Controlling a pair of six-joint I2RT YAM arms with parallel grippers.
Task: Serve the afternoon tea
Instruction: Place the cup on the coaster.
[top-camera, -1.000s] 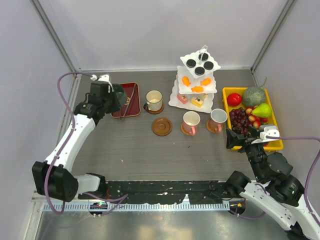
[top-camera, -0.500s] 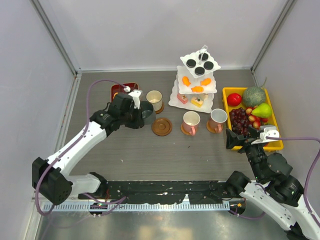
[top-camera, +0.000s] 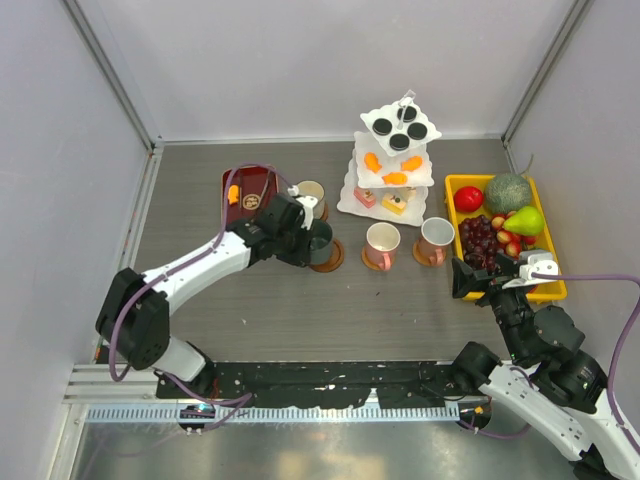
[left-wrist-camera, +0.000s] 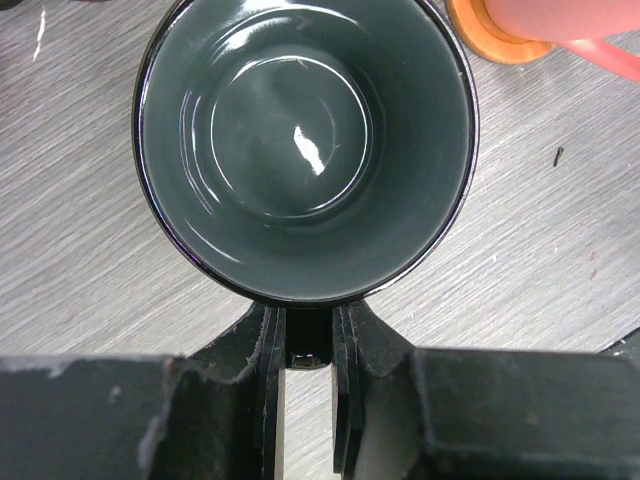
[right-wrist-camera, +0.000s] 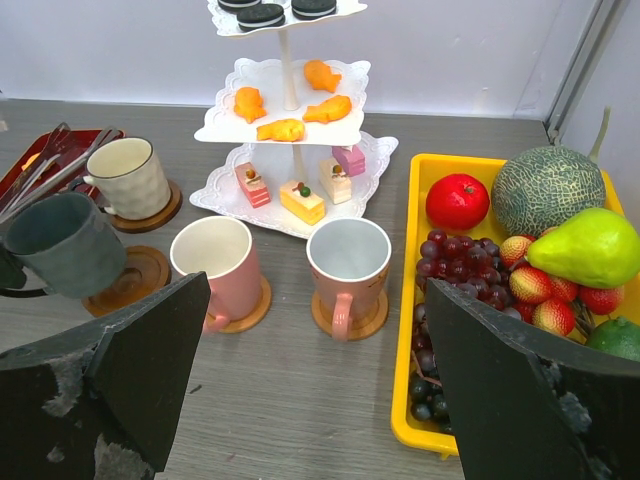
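My left gripper (top-camera: 306, 240) is shut on the handle of a dark green mug (top-camera: 321, 243), carried over a round brown coaster (top-camera: 336, 263); whether they touch is unclear. From the left wrist I look down into the mug (left-wrist-camera: 305, 150), its handle pinched between my gripper (left-wrist-camera: 308, 322) fingers. A cream mug (top-camera: 308, 200) and two pink mugs (top-camera: 382, 243) (top-camera: 436, 238) sit on coasters. The white three-tier stand (top-camera: 356, 205) holds black, orange and pink-yellow sweets. My right gripper (top-camera: 490, 275) hangs open and empty near the pink mugs (right-wrist-camera: 348, 262).
A yellow tray (top-camera: 455, 183) of fruit lies at the right, close to my right gripper. A dark red tray (top-camera: 262, 180) with metal tongs sits at the back left. Grey walls enclose the table on three sides.
My left arm has swung right from the dark red tray, carrying the dark green mug over to the bare coaster. The right arm has not moved.
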